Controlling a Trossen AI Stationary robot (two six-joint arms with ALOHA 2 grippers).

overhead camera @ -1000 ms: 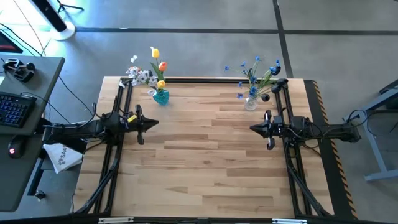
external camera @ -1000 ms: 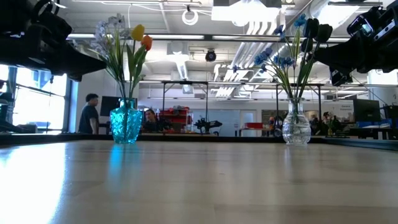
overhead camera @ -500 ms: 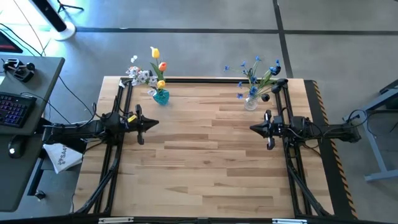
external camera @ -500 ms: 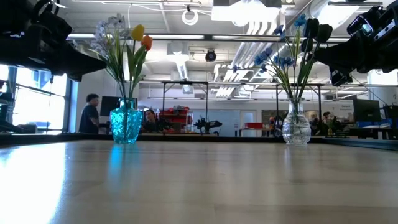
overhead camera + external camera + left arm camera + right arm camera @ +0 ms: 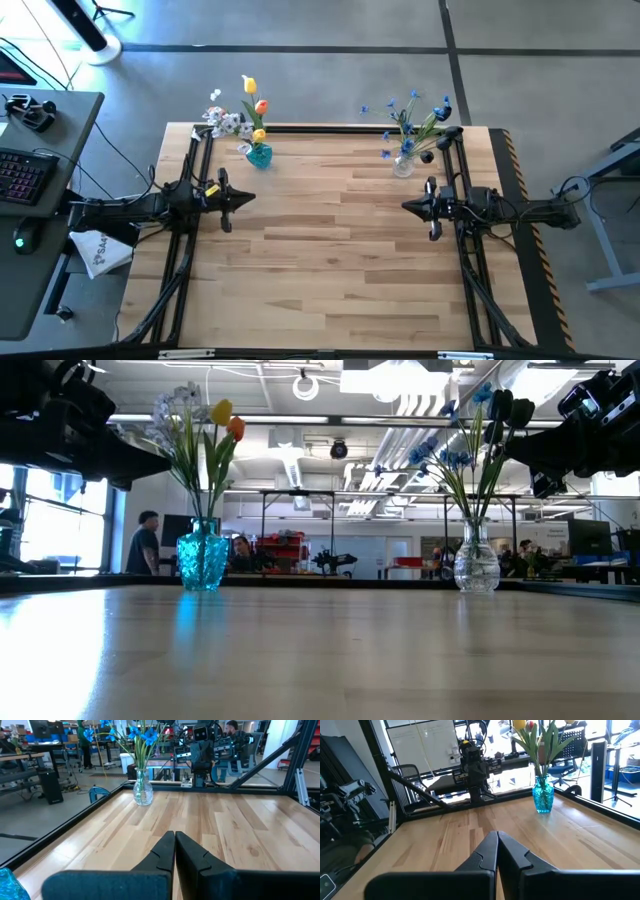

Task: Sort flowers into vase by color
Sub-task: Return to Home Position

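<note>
Wooden counter (image 5: 330, 260), far edge: blue vase (image 5: 259, 156) stands nearer the left tool (image 5: 244, 197), clear vase (image 5: 403, 167) nearer the right tool (image 5: 407, 206). Both tools are shut tight, holding nothing.

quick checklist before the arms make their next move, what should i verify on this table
1. Left arm jaws: shut, holding nothing. Ok.
2. Right arm jaws: shut, holding nothing. Ok.
3. Both arms apart from the vases: each sits at its own side of the table, nearer than the vases. Ok.
4. Blue vase: upright at the far left corner, holding the yellow tulip, orange tulip and white sprays. Ok.
5. Clear vase: upright at the far right corner, holding blue flowers and dark buds. Ok.
6. Loose flowers lying on the table: none visible. Ok.
</note>
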